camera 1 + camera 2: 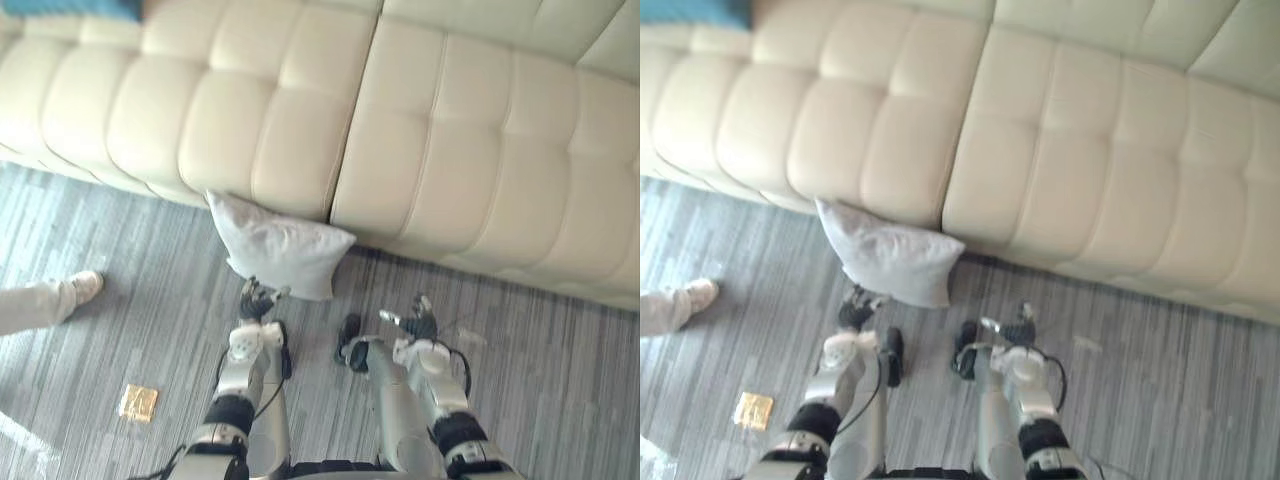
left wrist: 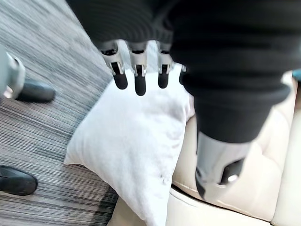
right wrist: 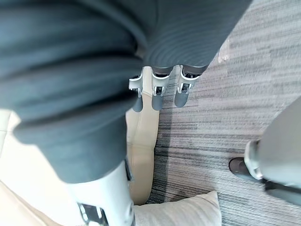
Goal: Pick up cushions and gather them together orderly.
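I see the cushion (image 1: pixel 280 250) on the floor (image 1: pixel 150 270), leaning against the sofa's (image 1: pixel 400 130) front edge. My left robot hand (image 1: pixel 258 298) hovers just beside it, fingers straight and empty. My right robot hand (image 1: pixel 415 322) is likewise spread, above the floor.

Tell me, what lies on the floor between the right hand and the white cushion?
The stretch is bare: just grey striped carpet lies between the right hand and the white cushion, as the left eye view shows.
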Motion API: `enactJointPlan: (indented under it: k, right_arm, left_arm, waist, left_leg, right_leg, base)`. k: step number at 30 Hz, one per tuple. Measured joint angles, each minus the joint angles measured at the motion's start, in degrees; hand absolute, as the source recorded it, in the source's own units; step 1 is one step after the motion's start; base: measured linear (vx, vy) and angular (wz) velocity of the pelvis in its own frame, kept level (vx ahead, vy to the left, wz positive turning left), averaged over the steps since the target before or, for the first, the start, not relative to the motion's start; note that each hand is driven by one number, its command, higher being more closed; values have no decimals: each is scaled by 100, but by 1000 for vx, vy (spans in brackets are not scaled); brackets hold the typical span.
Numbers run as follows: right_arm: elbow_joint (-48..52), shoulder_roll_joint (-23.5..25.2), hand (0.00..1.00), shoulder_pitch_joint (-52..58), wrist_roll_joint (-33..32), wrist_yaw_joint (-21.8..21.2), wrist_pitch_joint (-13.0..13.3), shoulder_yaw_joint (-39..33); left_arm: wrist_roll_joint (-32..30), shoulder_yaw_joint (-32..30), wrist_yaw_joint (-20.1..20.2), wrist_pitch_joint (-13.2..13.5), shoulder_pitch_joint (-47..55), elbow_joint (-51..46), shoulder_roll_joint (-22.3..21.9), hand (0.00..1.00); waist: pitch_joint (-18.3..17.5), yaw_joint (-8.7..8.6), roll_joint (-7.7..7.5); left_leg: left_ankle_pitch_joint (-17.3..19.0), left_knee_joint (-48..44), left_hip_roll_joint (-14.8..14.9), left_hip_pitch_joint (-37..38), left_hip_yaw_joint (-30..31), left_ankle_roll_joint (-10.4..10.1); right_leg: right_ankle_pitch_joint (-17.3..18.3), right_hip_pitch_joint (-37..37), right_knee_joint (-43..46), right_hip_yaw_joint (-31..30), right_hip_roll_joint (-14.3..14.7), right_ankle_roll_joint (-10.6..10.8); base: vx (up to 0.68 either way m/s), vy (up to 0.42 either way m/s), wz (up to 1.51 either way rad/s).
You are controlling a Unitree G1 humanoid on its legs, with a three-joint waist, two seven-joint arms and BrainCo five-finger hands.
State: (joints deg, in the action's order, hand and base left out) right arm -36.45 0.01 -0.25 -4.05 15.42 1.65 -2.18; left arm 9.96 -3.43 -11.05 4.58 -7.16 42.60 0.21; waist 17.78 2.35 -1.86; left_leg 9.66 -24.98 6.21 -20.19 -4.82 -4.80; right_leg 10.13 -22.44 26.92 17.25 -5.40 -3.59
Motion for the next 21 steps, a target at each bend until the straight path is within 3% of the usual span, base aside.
enactJointPlan:
  k: [6,12,17,21]
  right_arm:
    - [-772,9,0,533,422,-208,-34,-349]
    - [-1279,3,0,636,430,-366,-39,-682]
    - [-1492,4,0,579,434,-426,-17,-838]
    - [-1644,-5,0,378,406,-427,-23,-829]
  left_arm:
    - [-329,-183,181,-36,696,752,-136,0]
    - [-539,-406,269,-57,915,1206,-164,0]
    - [-665,-484,271,-107,941,1312,-102,0]
    - [-757,-616,286,-112,830,1237,-133,0]
  waist:
    - [-820,2,113]
    - [-1219,-3,147]
    - [-1230,9,148]
    - [-1083,43,137]
  left_leg:
    - [-240,1048,-48,1008,-90,-57]
    - [-311,1637,-74,1729,-110,-56]
    - [-280,1619,-120,1961,-98,-22]
    - [-74,497,-121,1303,-15,-16]
  right_leg:
    - [-67,844,-740,12,96,127]
    - [-183,1506,-1273,-19,209,167]
    - [-233,1854,-1420,-25,220,177]
    - [-161,1740,-1183,95,80,246]
  base:
    - [180,-1,1]
    - [149,34,-2]
    - [91,36,4]
    - [-64,36,20]
